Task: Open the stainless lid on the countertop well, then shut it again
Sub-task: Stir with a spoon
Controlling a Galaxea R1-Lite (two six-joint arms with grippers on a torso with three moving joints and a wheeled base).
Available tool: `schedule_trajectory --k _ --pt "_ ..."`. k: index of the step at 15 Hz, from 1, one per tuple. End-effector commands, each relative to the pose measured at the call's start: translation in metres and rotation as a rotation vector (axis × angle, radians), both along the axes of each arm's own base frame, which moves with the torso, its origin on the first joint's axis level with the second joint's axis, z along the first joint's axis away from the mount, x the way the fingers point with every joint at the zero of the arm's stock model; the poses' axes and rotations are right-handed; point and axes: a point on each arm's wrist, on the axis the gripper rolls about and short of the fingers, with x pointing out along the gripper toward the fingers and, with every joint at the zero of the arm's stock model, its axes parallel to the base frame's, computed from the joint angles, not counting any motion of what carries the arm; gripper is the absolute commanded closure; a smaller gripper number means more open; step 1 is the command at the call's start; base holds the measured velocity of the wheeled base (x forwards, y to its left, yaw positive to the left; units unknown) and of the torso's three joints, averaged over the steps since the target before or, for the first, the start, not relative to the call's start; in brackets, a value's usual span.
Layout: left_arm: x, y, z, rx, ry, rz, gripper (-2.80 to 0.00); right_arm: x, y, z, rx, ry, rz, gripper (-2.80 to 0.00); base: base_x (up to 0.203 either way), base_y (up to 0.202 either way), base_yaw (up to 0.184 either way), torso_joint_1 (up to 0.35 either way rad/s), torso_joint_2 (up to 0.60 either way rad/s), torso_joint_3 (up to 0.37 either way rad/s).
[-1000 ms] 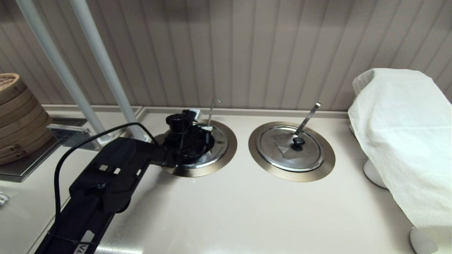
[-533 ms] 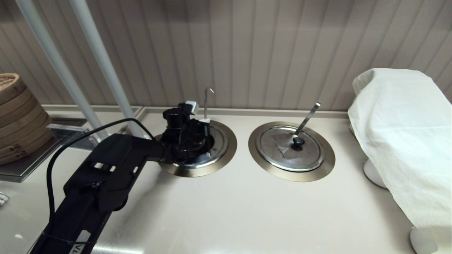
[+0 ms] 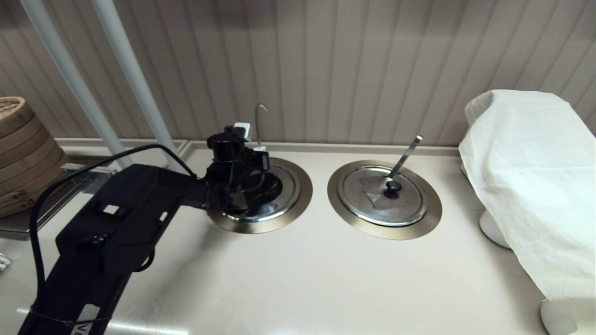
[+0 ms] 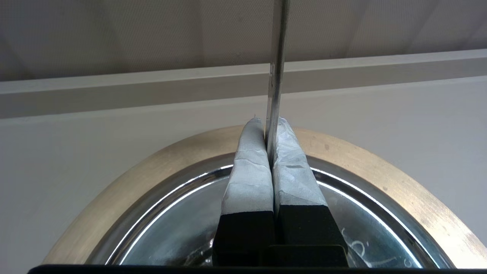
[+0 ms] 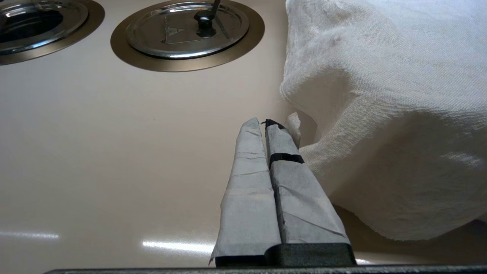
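The left gripper [image 4: 269,131], centre-left in the head view, pinches the thin hook-tipped steel ladle handle [image 3: 257,122] between its taped fingers [image 4: 249,167] over the countertop well's wide bronze-grey flange [image 3: 300,197]. The round shiny stainless lid [image 3: 284,193] seems to lie flat in the well under the gripper, though the wrist hides much of it. The right gripper [image 5: 265,123], its fingers pressed together, sits low beside the white crumpled cloth [image 5: 384,95].
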Motion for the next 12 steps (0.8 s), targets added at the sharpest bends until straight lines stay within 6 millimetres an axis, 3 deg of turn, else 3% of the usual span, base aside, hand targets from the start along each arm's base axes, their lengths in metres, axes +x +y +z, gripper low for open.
schedule_trajectory --k 1,8,12 --pt "-0.024 0.004 0.029 -0.003 -0.007 -0.004 0.00 0.000 0.000 0.000 0.000 0.001 0.000 0.00 0.000 0.000 0.000 0.000 0.00 0.000" --pt "-0.098 0.008 0.023 0.018 0.057 -0.040 0.00 0.000 0.000 0.000 0.000 0.001 0.000 0.00 0.000 0.000 0.000 0.000 0.00 0.000" --pt "-0.103 -0.010 0.015 -0.013 0.056 -0.029 0.00 0.000 0.000 0.000 0.000 0.001 0.000 0.00 0.000 0.000 0.000 0.000 0.00 0.000"
